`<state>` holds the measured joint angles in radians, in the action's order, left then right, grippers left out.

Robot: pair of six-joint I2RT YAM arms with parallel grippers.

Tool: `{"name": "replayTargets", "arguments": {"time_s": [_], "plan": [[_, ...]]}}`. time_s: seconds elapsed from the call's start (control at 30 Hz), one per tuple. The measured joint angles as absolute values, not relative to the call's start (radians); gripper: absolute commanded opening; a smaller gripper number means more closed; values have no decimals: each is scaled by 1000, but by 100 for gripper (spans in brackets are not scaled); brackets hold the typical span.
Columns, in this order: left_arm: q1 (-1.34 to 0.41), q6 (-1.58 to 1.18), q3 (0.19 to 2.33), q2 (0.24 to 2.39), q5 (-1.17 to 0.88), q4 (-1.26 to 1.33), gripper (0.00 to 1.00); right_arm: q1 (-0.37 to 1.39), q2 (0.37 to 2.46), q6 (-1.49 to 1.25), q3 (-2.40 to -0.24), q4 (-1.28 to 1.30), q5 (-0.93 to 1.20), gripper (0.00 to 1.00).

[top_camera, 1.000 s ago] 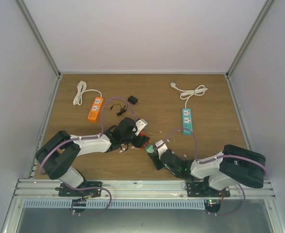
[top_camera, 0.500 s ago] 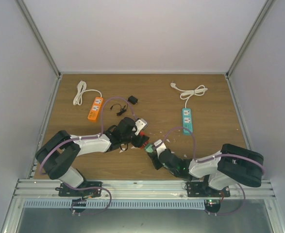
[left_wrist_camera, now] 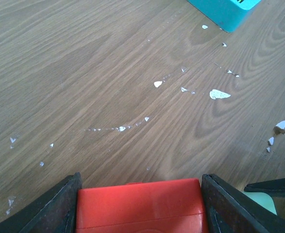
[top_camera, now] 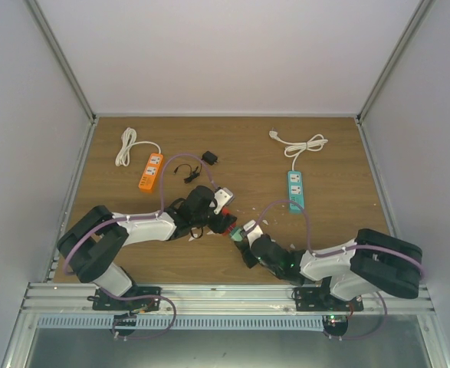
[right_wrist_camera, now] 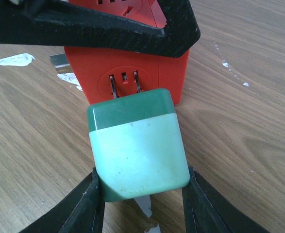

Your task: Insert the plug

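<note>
A red socket cube [left_wrist_camera: 140, 206] sits between the fingers of my left gripper [left_wrist_camera: 141, 183], which is shut on it; from above the cube [top_camera: 226, 223] lies low over the table's middle. My right gripper [right_wrist_camera: 142, 190] is shut on a green plug [right_wrist_camera: 137, 145], pale mint with a darker green front. Its two metal prongs [right_wrist_camera: 125, 83] point into the slots of the round socket on the red cube [right_wrist_camera: 127, 73] and are partly in, with a stretch of prong still showing. In the top view the plug [top_camera: 238, 235] touches the cube's near-right face.
An orange power strip [top_camera: 151, 171] with a white cord lies at the back left, a teal power strip [top_camera: 296, 189] with a white cord at the back right. A small black adapter [top_camera: 209, 158] and black cable lie behind the left arm. White chips mark the wooden table [left_wrist_camera: 132, 73].
The right arm has shifted slightly, keeping the plug against the red cube. Both grips are unchanged.
</note>
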<state>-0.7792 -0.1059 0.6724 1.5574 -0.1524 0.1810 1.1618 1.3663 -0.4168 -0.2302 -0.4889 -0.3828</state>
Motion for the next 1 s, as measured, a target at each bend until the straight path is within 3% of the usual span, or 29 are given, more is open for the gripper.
{"name": "replayTargets", "arguments": {"time_s": [1.0], "plan": [[-785,-140,664,1618,-125,316,49,1085,1308,-374,-271,-370,-321,0]]}}
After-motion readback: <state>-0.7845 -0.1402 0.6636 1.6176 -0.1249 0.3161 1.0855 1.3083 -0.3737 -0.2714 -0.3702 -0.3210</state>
